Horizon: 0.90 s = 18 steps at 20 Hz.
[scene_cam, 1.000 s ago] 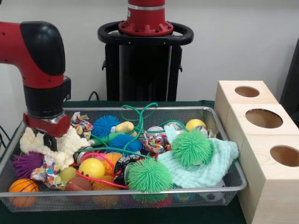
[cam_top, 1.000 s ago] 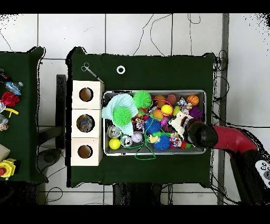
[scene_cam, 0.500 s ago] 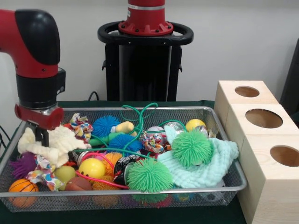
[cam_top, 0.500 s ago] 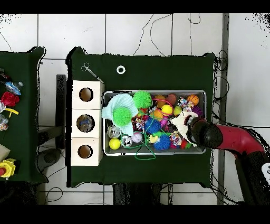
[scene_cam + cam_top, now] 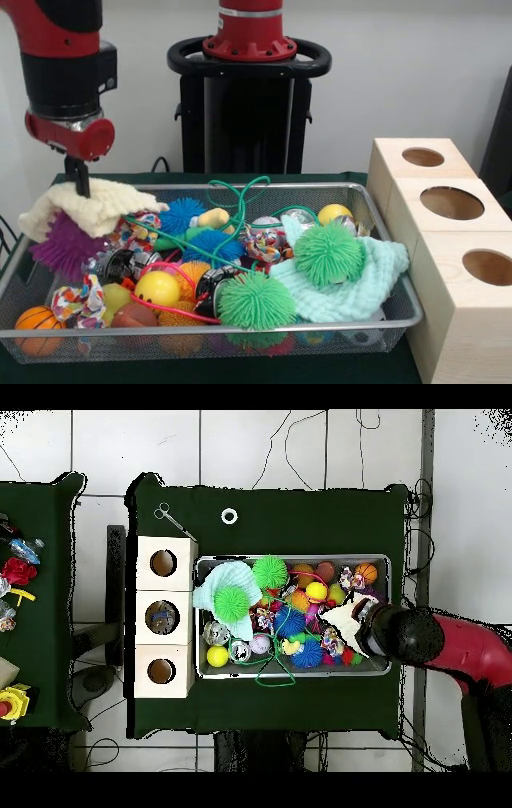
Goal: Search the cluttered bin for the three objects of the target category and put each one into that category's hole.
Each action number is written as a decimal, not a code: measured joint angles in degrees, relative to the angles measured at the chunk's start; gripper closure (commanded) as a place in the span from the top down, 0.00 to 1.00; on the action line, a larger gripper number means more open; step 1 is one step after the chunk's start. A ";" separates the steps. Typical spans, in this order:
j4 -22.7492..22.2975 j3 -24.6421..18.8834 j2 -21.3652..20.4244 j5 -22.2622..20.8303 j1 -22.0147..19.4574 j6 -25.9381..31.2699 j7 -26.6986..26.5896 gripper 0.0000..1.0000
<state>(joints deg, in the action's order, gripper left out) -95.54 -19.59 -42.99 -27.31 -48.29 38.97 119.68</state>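
Fingers (image 5: 80, 187) pinched shut on cream fluffy cloth (image 5: 90, 210), raised above wire bin's (image 5: 240, 332) end farthest from the wooden hole boxes (image 5: 448, 240). Purple spiky ball (image 5: 62, 244) just under the cloth. Bin on green counter (image 5: 300, 519).

Lighting was bright and even, shadows pretty soft, no real glare; front view looked a bit soft overall.
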 measured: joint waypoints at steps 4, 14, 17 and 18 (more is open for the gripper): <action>-0.02 0.01 -2.23 2.80 2.21 0.99 0.00 0.00; 0.00 0.68 -3.77 9.66 9.35 1.01 0.01 0.00; 0.13 1.62 -3.76 11.73 12.09 1.00 0.02 0.00; 0.19 1.88 -3.76 12.07 12.62 1.01 0.02 0.00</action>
<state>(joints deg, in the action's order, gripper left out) -95.35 -17.72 -46.75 -15.24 -35.67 39.97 119.71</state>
